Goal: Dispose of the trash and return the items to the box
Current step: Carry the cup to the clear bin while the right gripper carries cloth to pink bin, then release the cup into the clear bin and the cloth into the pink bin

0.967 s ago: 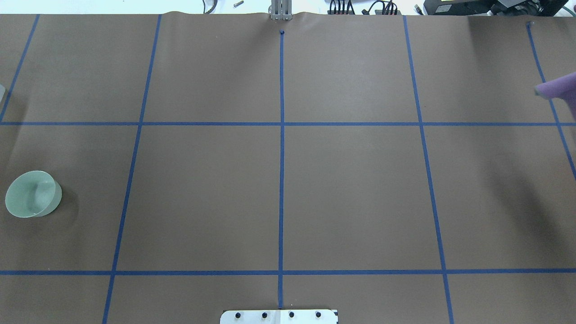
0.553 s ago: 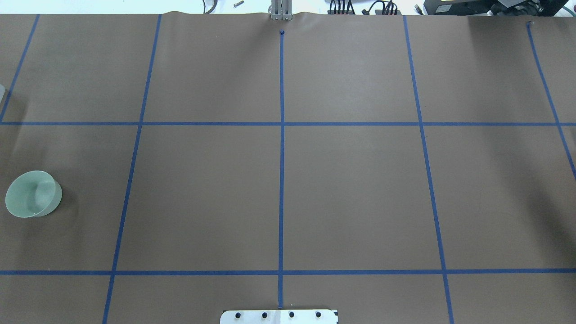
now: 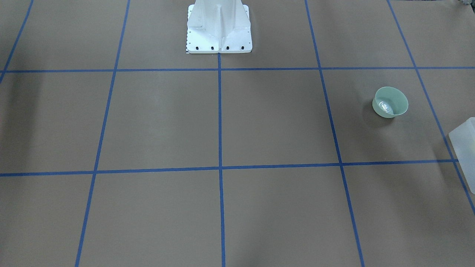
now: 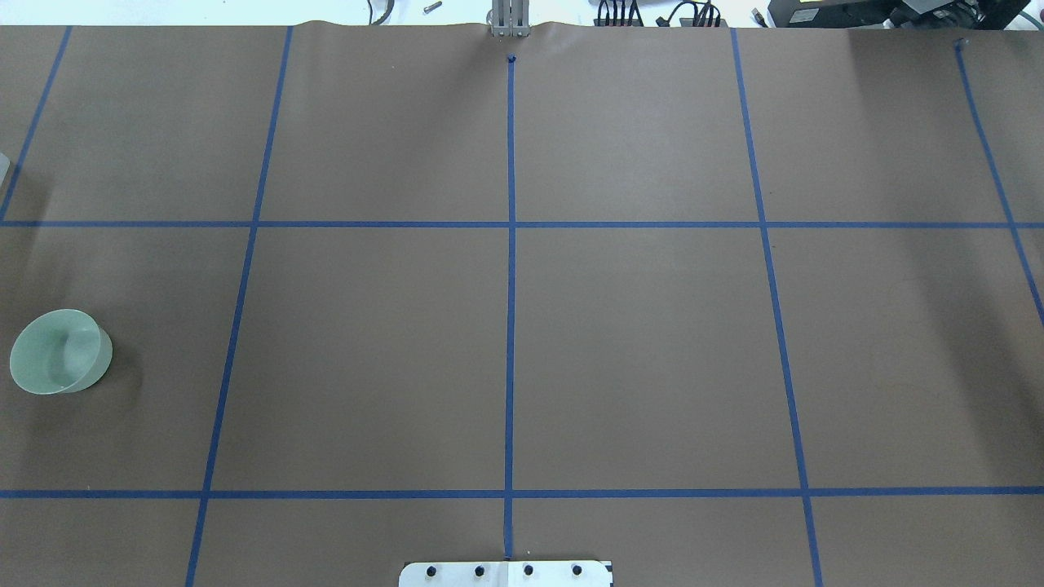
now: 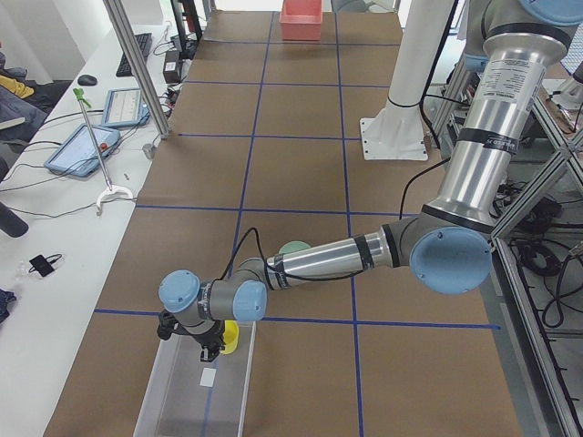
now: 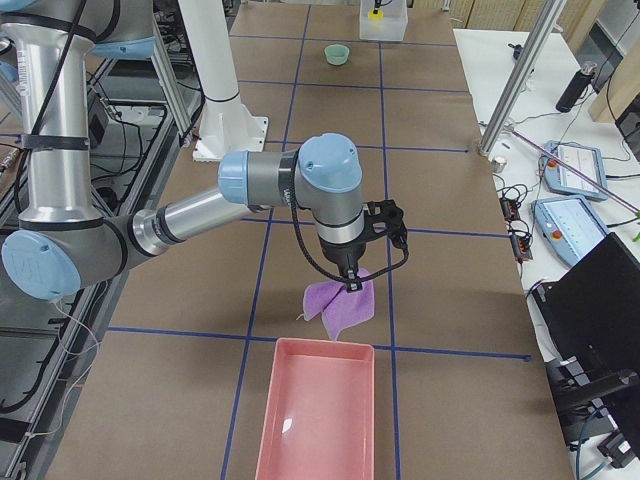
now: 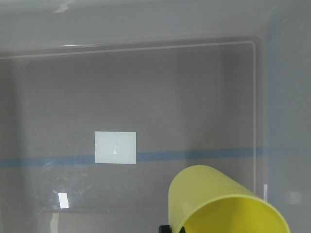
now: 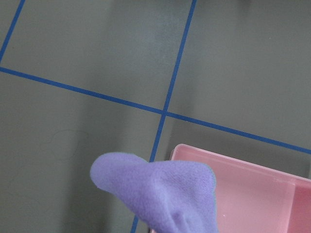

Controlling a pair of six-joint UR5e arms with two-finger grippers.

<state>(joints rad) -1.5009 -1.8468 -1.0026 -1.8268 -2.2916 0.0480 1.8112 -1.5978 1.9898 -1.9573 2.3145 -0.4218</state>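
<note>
My left gripper [image 5: 211,350] is shut on the pale-yellow cup [image 5: 230,337] and holds it over the translucent box [image 5: 173,410]. In the left wrist view the cup [image 7: 223,204] hangs above the box floor [image 7: 194,97]. The mint-green bowl [image 4: 59,351] stands upright on the table, apart from the box corner [image 3: 464,137]; it also shows in the front view [image 3: 390,102]. My right gripper [image 6: 352,285] is shut on a purple cloth [image 6: 338,303] just before the pink tray [image 6: 320,420]. The right wrist view shows the cloth [image 8: 160,194] beside the tray's corner [image 8: 252,194].
The white pedestal base [image 3: 219,27] stands at the table's robot side. A white label [image 7: 115,147] lies on the box floor. Operator benches with tablets [image 5: 91,127] run along the far side. Blue tape lines grid the brown table.
In the overhead view the purple cloth at the right edge has moved out of the frame. The bowl has not moved.
</note>
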